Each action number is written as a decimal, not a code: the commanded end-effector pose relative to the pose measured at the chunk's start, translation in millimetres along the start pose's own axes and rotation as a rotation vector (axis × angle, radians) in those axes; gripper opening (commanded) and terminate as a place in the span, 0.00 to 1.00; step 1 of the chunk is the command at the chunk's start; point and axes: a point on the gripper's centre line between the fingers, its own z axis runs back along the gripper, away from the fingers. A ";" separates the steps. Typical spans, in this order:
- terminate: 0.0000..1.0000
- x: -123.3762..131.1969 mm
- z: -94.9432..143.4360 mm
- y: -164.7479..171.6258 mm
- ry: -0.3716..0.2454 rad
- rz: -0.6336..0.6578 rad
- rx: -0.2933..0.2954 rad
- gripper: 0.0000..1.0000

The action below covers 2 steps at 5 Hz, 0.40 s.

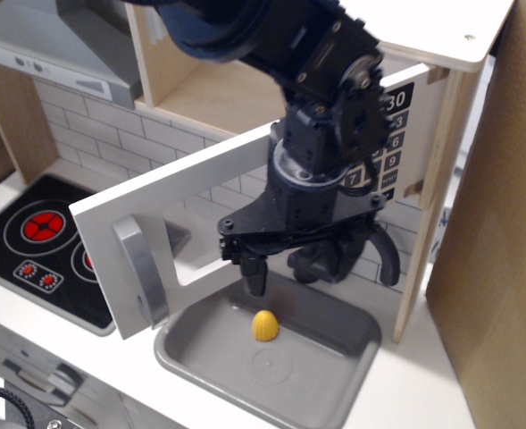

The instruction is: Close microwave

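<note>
The microwave (211, 96) is a light-wood box with its wide white door (204, 210) swung open toward the front left. The door's grey bar handle (142, 273) is at its free end, and the black keypad panel (393, 134) is partly hidden by the arm. My black gripper (303, 259) hangs open in front of the door's hinge-side half, pointing down over the sink. One fingertip (255, 279) reaches below the door's lower edge. The other finger is hard to make out against the dark faucet. The gripper holds nothing.
A grey sink (334, 375) with a small yellow object (264, 324) lies below the gripper, with a black faucet (383, 255) behind it. A stovetop (39, 232) is at left under a grey range hood (57, 45). A cardboard wall (499, 232) stands at right.
</note>
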 end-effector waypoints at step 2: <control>0.00 76.8 6.7 15.0 -0.122 -0.203 -0.099 1.00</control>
